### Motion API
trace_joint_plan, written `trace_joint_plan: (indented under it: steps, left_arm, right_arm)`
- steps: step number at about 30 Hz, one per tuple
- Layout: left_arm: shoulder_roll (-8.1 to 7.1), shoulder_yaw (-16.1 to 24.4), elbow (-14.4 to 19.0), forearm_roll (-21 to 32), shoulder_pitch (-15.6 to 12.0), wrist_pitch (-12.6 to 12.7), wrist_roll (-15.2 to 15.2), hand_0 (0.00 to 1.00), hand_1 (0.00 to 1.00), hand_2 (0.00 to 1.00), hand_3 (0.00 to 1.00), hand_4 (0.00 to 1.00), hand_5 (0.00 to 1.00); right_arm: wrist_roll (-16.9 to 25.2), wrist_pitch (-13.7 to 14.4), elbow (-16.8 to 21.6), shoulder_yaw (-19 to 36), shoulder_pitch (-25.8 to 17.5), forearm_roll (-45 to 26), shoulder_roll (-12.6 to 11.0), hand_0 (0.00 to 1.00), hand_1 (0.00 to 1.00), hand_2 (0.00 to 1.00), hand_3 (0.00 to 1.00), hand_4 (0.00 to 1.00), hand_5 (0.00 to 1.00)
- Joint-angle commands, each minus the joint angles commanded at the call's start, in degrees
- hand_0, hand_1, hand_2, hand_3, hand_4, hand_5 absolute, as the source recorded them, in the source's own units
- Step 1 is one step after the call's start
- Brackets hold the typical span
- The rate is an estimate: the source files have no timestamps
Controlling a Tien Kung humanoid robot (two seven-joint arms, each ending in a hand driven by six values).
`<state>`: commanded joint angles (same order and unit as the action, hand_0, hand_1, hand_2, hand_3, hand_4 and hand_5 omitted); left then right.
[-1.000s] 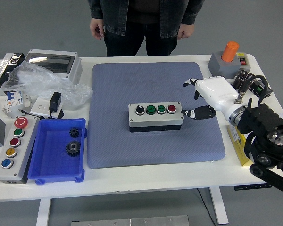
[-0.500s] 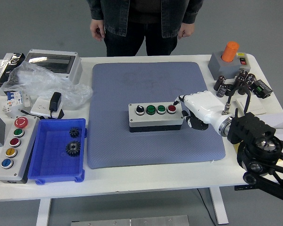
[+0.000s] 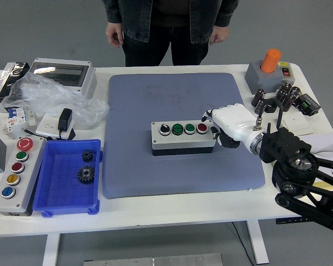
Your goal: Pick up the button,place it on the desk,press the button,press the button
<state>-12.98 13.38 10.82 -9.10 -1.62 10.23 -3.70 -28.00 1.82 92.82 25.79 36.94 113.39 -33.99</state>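
Observation:
A grey button box [image 3: 183, 137] lies in the middle of the blue-grey mat [image 3: 183, 100]. On top it has a black selector knob, two green buttons and a red button [image 3: 202, 128] at its right end. My right hand [image 3: 219, 126], white with black fingertips, sits at the box's right end. Its fingers are curled, and one fingertip [image 3: 205, 118] reaches over the box's top right corner, just beside the red button. I cannot tell whether it touches. The hand holds nothing. My left arm is out of view.
A person stands at the far side, hands hanging by their sides. A blue tray [image 3: 66, 202] with two gears and a five-button box [image 3: 14, 174] lie at left. A plastic bag, enclosure and plug sit behind. An orange emergency stop [image 3: 269, 69] and small parts are at right.
My right hand moved down a little at the box's right end. The arm base came further into view. The box has not moved.

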Motion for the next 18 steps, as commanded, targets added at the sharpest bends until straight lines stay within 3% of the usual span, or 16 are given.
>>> trace_joint_plan:
  steps: [8,18]
  left_arm:
    - [0.34,-0.2,0.0,0.1,0.0,0.0,0.1,0.667,0.696,0.617,0.641,0.611,0.380]
    - [0.53,-0.4,0.0,0.3,-0.5,0.2,0.2,0.668,0.696,0.617,0.642,0.611,0.379]
  right_arm:
    - [0.0,-0.1,-1.7,-0.7,0.6,0.1,1.0,0.527,0.420,0.213,0.710,0.365,0.002]
    - [0.3,0.6,-1.0,-1.7,0.8,-0.3,0.9,0.529,0.421,0.212,0.707,0.365,0.002]
